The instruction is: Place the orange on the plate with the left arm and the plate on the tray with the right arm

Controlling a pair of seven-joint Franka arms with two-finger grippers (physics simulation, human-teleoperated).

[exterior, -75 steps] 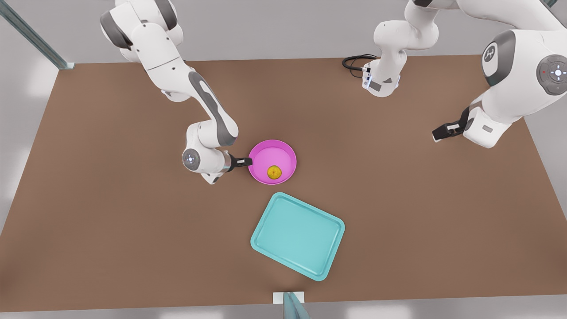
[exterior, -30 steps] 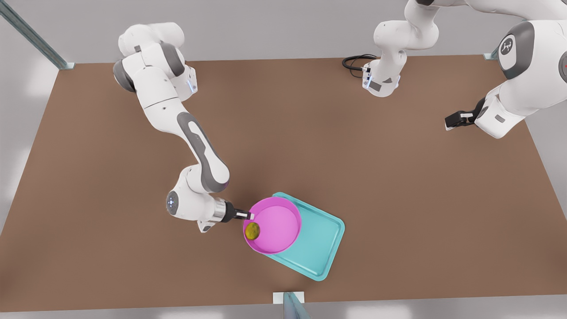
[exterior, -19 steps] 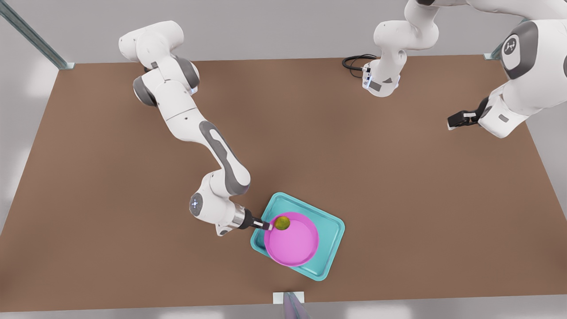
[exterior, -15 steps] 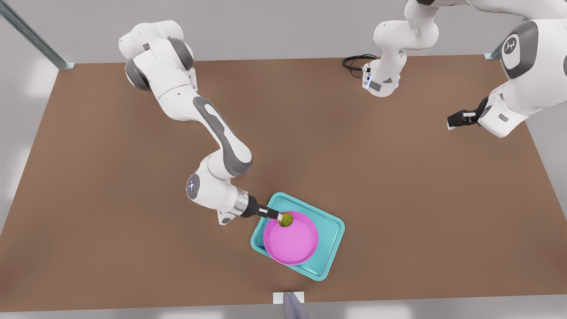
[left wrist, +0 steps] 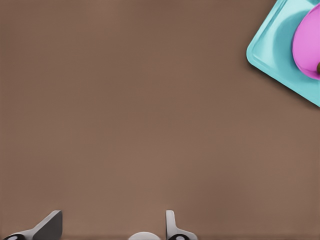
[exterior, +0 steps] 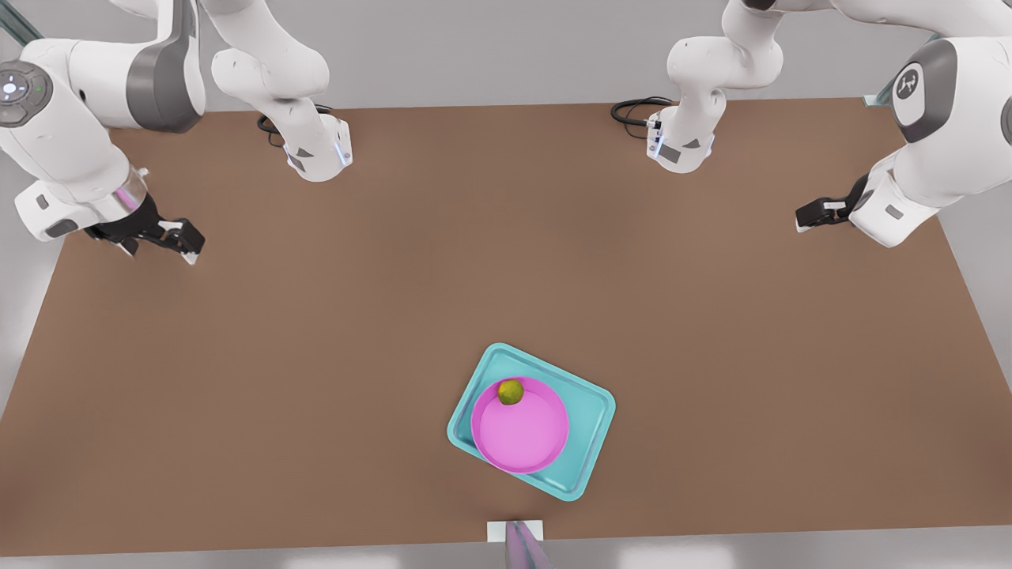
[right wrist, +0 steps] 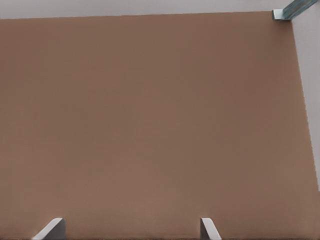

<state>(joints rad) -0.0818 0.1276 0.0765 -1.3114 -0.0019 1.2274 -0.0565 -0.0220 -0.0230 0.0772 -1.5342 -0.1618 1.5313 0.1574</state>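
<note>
Noting left gripper (exterior: 810, 217) and right gripper (exterior: 154, 241) both spread, empty, well apart from orange (exterior: 511, 391) resting at rim of plate (exterior: 522, 435) on tray (exterior: 591, 431); judging plate stiff and light, best pinched at rim, orange liable to roll

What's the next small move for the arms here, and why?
Probably none: I'd just park both arms. The orange already sits inside the plate, close to its rim, and the plate rests within the tray. The left gripper and right gripper are both open, empty and far off over bare table.
</note>
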